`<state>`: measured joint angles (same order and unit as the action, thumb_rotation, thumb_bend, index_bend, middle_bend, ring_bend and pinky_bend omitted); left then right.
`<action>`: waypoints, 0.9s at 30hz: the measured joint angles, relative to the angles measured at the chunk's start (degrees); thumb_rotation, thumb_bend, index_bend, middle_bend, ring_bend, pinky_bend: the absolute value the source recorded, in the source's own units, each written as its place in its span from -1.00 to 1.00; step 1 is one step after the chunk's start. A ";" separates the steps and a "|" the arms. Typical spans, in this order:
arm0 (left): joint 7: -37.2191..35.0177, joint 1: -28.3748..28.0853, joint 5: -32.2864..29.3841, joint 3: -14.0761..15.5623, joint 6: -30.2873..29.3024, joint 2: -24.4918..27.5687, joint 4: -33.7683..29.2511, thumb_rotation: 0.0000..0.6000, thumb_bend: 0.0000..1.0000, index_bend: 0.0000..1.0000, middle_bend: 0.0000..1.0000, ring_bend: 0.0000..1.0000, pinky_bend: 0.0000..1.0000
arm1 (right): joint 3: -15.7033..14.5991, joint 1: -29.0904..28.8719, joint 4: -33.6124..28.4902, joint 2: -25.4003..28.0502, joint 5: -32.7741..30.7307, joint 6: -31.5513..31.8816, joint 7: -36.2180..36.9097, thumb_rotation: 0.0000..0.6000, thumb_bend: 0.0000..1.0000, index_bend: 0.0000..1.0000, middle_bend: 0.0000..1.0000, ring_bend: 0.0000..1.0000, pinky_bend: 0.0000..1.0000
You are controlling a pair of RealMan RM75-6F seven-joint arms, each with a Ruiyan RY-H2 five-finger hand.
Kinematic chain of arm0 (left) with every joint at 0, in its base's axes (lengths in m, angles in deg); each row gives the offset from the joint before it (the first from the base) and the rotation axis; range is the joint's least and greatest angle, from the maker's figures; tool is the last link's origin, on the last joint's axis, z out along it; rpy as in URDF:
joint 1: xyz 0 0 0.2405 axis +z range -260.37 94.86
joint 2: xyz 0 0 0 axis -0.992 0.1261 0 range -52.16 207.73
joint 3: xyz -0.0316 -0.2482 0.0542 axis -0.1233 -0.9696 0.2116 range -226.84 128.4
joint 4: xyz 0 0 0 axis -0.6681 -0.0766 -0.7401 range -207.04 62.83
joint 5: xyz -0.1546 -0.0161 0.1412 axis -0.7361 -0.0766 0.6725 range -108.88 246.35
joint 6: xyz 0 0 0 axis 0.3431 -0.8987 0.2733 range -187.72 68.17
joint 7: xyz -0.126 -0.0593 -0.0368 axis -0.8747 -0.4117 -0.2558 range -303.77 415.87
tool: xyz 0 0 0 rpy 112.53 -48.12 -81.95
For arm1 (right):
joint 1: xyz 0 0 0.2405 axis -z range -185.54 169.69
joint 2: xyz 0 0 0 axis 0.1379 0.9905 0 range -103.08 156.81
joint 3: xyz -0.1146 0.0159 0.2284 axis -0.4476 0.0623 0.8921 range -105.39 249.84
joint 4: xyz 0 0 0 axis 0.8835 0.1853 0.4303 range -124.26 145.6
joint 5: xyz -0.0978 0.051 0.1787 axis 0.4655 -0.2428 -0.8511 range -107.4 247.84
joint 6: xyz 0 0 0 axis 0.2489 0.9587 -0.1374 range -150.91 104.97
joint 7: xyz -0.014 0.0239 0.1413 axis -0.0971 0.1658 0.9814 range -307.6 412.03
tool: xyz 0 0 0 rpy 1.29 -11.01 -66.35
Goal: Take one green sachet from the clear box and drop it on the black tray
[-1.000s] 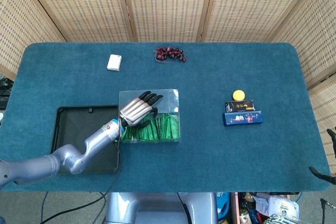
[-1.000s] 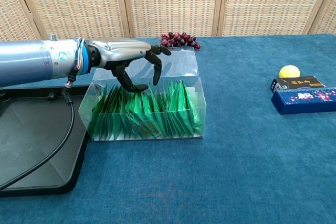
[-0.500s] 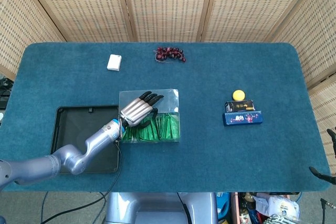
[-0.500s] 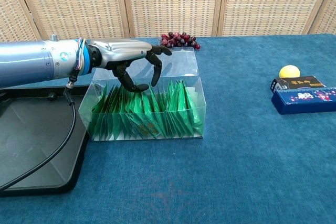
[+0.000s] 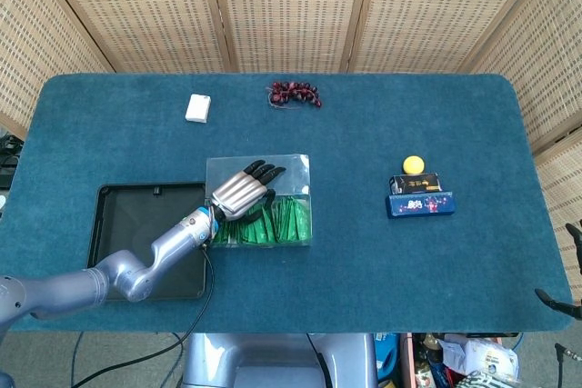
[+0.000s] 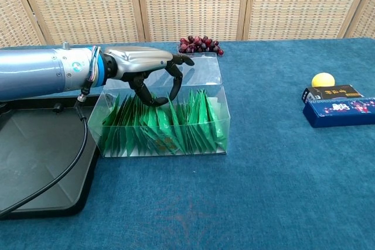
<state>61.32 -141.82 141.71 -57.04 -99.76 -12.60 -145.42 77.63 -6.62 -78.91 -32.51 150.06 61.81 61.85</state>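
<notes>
The black tray (image 5: 123,215) on the left has nothing in it. Next to it, the clear box (image 6: 218,122) is full of green sachets (image 6: 176,122) standing on edge — none is out. The left hand (image 6: 146,65) reaches into the box, fingers curled down among the sachet tops, grasping nothing yet. It has dipped lower than a second ago.
</notes>
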 measured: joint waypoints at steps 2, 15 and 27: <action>-0.24 0.01 0.02 -0.14 -0.08 -0.09 0.06 1.00 -0.08 0.14 -1.00 -1.00 -1.00 | 0.02 0.00 0.03 0.01 -0.05 -0.01 0.03 1.00 -1.00 -1.00 -1.00 -1.00 -1.00; -0.92 0.10 0.33 -0.31 -0.23 -0.14 0.09 1.00 0.07 0.41 -1.00 -1.00 -1.00 | -0.06 -0.01 -0.09 0.10 0.06 -0.06 0.04 1.00 -1.00 -1.00 -1.00 -1.00 -1.00; -2.27 0.63 1.04 -1.47 -2.09 2.36 -2.97 1.00 0.12 0.44 -1.00 -1.00 -1.00 | -0.23 0.14 -0.52 0.34 0.62 0.38 0.16 1.00 -1.00 -1.00 -1.00 -1.00 -1.00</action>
<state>59.06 -141.19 142.75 -58.51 -101.85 -10.24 -148.40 77.40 -6.48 -79.43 -32.17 150.69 62.19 62.01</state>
